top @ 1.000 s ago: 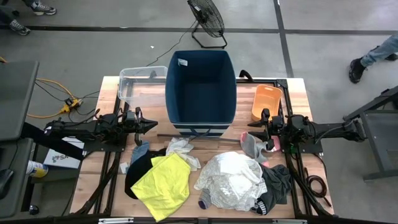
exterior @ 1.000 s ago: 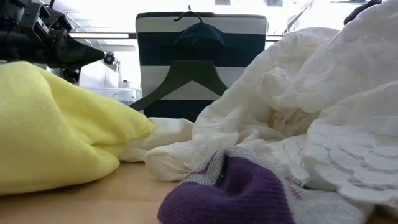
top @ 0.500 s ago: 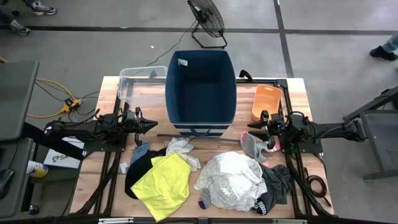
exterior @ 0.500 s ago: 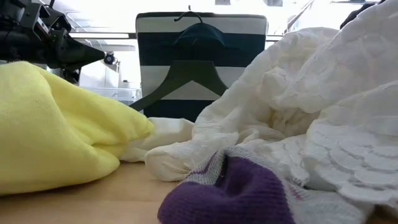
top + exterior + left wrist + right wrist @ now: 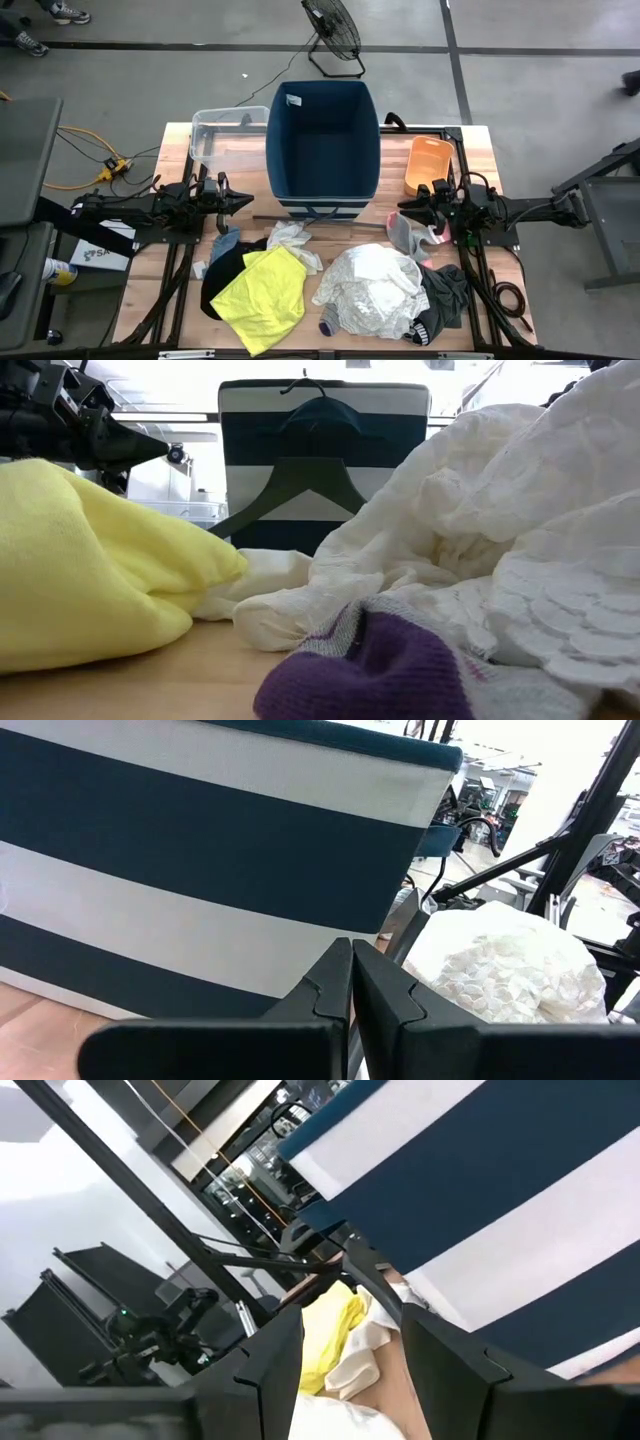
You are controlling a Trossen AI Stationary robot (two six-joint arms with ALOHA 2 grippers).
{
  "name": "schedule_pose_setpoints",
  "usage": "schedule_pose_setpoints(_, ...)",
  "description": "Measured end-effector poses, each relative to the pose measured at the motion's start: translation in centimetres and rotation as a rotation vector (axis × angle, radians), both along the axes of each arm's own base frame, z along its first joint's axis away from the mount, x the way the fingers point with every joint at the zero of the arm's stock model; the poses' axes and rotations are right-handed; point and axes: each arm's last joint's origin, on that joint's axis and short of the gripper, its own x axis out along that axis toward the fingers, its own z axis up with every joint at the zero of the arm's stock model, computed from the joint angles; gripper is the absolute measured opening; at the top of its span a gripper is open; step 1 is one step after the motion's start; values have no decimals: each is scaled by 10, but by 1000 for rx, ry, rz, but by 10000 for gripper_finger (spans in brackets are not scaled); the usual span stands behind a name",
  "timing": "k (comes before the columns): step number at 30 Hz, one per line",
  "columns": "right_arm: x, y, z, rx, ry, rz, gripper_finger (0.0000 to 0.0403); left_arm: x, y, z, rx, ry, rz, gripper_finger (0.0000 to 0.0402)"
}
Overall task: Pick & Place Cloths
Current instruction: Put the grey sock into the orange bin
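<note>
Cloths [image 5: 330, 282] are lying heaped on the table [image 5: 180, 140] in front of the dark-blue bin [image 5: 323, 135], none inside it. Over the last second the right gripper [image 5: 412, 206] is turning in place, jaws parted, seemingly empty above a grey-pink piece [image 5: 415, 235]. The left gripper [image 5: 240, 199] is waiting clenched beside the bin, so sorting is barely beginning.

Overhead shot is evenly lit and sharp, only soft shadows under the arms on the desk [image 5: 180, 135]. Low view is badly backlit: the room behind is blown out white, and the purple-cuffed sock [image 5: 380, 665] up close is blurry. Both wrist views have washed-out bright backgrounds too.
</note>
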Motion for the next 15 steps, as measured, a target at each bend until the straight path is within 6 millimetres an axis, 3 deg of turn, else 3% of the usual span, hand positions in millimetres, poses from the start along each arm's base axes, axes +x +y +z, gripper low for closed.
schedule_pose_setpoints(6, 0, 0, 5, 44, 14, 5, 162, 0, 0, 0, 0, 0, 0, 10)
schedule_pose_setpoints(15, -8, -2, 44, 21, 85, -85, 162, 0, 0, 0, 0, 0, 0, 10)
